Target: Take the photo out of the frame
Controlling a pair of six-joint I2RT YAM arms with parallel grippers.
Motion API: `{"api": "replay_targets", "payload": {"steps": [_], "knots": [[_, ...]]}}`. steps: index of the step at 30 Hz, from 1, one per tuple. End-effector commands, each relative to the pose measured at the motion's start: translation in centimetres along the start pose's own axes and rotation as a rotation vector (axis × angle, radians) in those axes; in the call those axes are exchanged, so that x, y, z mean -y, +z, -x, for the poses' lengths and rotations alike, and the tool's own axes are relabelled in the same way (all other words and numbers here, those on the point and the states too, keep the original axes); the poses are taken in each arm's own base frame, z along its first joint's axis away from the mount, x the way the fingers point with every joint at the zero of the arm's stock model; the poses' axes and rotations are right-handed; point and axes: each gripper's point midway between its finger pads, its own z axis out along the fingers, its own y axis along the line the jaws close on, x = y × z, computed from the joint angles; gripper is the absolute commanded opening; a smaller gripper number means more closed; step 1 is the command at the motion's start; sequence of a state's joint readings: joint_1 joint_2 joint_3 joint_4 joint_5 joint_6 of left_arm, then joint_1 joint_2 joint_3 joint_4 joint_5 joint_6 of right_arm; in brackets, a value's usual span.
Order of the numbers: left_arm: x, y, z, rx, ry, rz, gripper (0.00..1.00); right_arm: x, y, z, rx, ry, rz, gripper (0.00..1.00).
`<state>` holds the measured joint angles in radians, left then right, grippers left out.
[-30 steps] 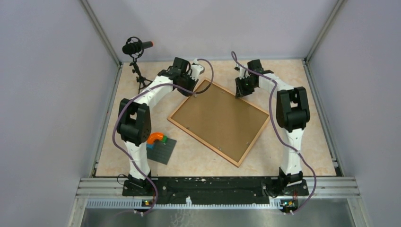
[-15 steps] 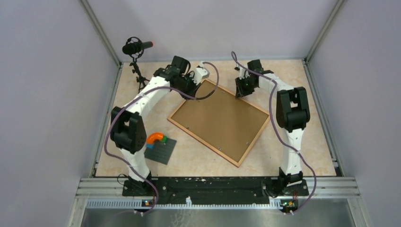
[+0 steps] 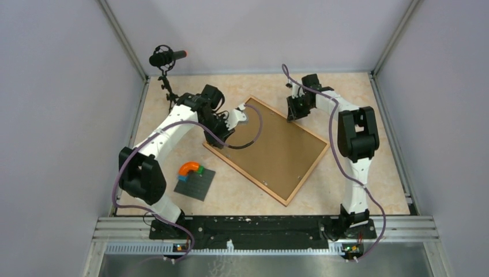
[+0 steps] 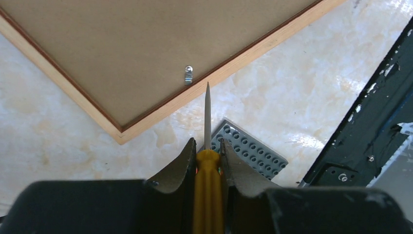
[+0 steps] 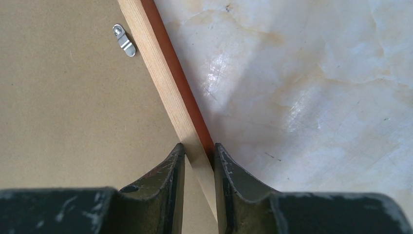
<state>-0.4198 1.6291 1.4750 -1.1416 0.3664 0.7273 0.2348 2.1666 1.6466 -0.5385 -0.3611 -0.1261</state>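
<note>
The frame [image 3: 277,151] lies face down, its brown fibreboard back up; the photo is hidden under it. My left gripper [image 3: 222,128] is shut on a yellow-handled screwdriver [image 4: 208,185]. The blade's tip points at the wooden border just beside a small metal clip [image 4: 188,75], near the frame's left corner [image 4: 119,136]. My right gripper [image 3: 293,112] is shut on the frame's far border [image 5: 168,83], one finger on each side of the strip [image 5: 198,148]. Another clip [image 5: 124,40] sits on the back near it.
A small grey studded baseplate [image 3: 196,184] with an orange arch piece [image 3: 189,168] lies near the frame's left corner; it also shows in the left wrist view [image 4: 251,151]. A microphone on a tripod [image 3: 166,57] stands at the back left. The black rail [image 4: 360,131] runs along the near edge.
My left arm has swung from the frame's far corner towards the near left, carrying the screwdriver to the frame's left corner. The right arm has stayed on the far border.
</note>
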Motion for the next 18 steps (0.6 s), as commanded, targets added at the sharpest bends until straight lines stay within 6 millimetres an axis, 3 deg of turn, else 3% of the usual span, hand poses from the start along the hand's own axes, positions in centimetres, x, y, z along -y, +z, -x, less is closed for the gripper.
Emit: {"api": "replay_targets", "payload": {"steps": [1, 6, 18], "knots": [[1.6, 0.7, -0.1, -0.009, -0.009, -0.057, 0.0, -1.4, -0.2, -4.7, -0.153, 0.068, 0.013, 0.0], [1.6, 1.9, -0.1, -0.033, -0.02, -0.056, 0.0, -1.4, -0.3, -4.9, -0.157, 0.065, 0.01, 0.0], [-0.4, 3.5, -0.4, -0.09, -0.038, 0.04, 0.0, -1.3, -0.4, -5.0, -0.157, 0.063, 0.006, 0.0]]}}
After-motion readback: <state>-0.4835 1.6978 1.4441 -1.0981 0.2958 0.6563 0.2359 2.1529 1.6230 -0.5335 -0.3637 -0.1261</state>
